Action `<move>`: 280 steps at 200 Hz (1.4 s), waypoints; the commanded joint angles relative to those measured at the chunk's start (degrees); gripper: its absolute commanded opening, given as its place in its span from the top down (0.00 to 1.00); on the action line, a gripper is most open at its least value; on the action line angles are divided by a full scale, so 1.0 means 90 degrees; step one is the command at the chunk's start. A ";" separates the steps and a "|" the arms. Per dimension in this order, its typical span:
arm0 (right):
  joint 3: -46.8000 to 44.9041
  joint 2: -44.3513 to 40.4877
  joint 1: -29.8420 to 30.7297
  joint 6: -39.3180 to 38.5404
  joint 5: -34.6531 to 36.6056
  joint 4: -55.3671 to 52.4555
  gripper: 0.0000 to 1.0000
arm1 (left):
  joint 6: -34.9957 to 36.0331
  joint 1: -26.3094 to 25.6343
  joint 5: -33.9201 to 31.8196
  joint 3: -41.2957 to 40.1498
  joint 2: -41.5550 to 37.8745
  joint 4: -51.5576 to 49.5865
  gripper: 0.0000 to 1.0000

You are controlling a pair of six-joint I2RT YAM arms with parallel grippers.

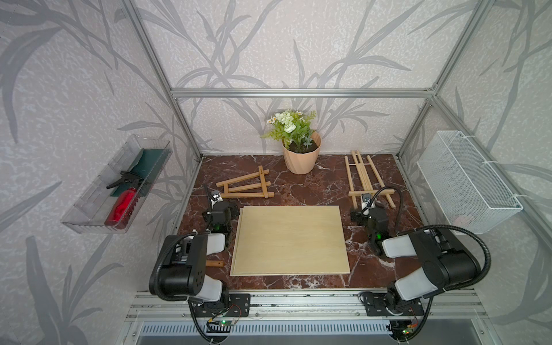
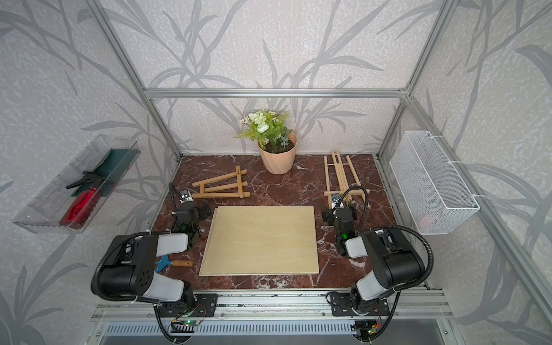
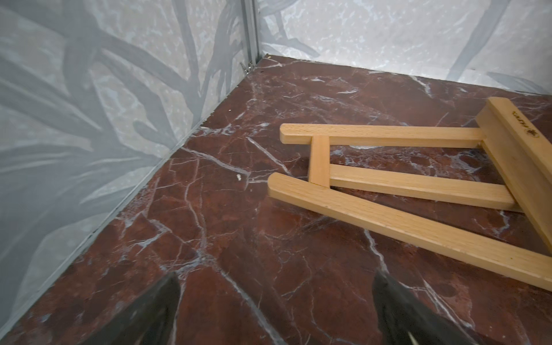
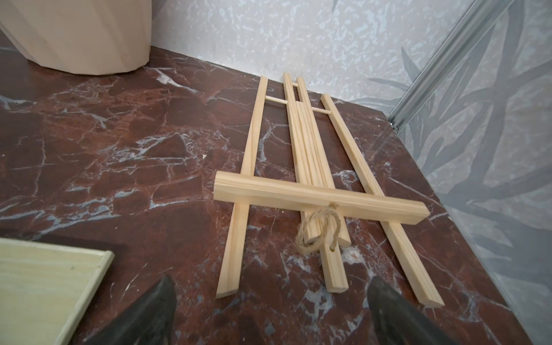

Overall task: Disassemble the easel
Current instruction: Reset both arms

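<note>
Red marble tabletop [image 1: 298, 185]: we see the small easel [image 1: 248, 187] and tall easel [image 1: 362, 171] flat, left gripper [image 3: 276, 279] and right gripper [image 4: 271, 280] spread wide, empty.

My left forearm [image 1: 215, 242] hides most of a wooden-handled tool [image 1: 215, 263], lower left in a top view; the small easel [image 3: 418, 185] runs off my left wrist view's edge.

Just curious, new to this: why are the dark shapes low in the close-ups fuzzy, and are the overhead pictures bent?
Left wrist view: the open jaws are blurred, likely too near the lens; the small easel is sharp. Right wrist view: same, tall easel sharp. In both top views frame posts splay outward; light even.
</note>
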 commanded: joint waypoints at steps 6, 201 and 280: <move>-0.0261 0.0591 -0.0010 -0.0112 0.0058 0.2024 0.01 | 0.0459 -0.0100 0.0426 -0.0132 0.0270 0.1297 0.01; 0.0547 0.0171 -0.0587 0.0423 -0.0824 -0.0142 0.01 | 0.0448 -0.0062 0.0461 0.0031 0.0288 0.1029 0.01; 0.0545 0.0171 -0.0587 0.0421 -0.0824 -0.0139 0.01 | 0.0493 -0.0094 0.0459 0.0041 0.0305 0.1004 0.01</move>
